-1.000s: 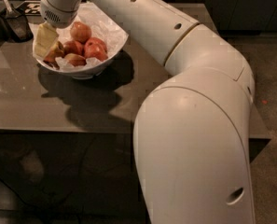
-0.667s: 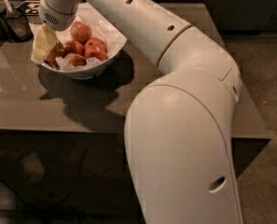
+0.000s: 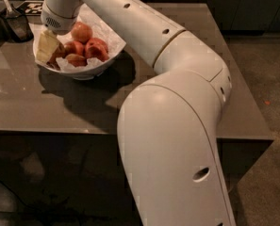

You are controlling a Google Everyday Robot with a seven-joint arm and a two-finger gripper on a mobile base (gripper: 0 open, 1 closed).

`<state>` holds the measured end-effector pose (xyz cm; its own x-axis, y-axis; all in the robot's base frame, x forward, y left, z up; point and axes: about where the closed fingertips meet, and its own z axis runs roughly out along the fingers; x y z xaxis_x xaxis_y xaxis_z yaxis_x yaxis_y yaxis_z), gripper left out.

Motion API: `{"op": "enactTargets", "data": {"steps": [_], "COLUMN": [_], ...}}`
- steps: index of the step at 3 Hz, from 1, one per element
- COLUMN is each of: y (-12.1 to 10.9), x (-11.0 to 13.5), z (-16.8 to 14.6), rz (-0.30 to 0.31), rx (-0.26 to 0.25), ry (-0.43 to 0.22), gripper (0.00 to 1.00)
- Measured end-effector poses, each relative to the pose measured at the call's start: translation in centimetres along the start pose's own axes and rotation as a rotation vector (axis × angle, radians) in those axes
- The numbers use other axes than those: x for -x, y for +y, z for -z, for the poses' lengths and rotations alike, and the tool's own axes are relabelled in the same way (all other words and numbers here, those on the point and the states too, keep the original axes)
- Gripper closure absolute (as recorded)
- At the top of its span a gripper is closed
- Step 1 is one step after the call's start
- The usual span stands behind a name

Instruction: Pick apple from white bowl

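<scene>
The white bowl stands at the back left of the table, lined with crumpled white paper and holding several apples. The apple, the largest and pale orange with a red blush, lies at the back of the bowl. Smaller, redder apples lie in front of it. My gripper reaches down into the left side of the bowl, just left of the apples and touching or nearly touching the nearest small one. It stands apart from the large apple.
The grey-brown table has its front edge near the middle of the view and its right edge at the far right. A dark container with a utensil stands behind the bowl at the back left. My white arm crosses the table's right half.
My arm's large lower segment has swung a little to the left. The gripper stays in the left side of the bowl, slightly lower. The apples have not moved.
</scene>
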<state>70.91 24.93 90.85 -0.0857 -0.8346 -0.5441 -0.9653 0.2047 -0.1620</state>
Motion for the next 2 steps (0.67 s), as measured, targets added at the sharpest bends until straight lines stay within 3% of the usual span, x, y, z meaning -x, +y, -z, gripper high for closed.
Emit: {"op": "enactTargets", "data": {"steps": [2], "y": [0.00], "x": [0.00], "z": [-0.01], "rz": [0.000], "rx": [0.000], "ry": [0.000], "gripper": [0.66]}}
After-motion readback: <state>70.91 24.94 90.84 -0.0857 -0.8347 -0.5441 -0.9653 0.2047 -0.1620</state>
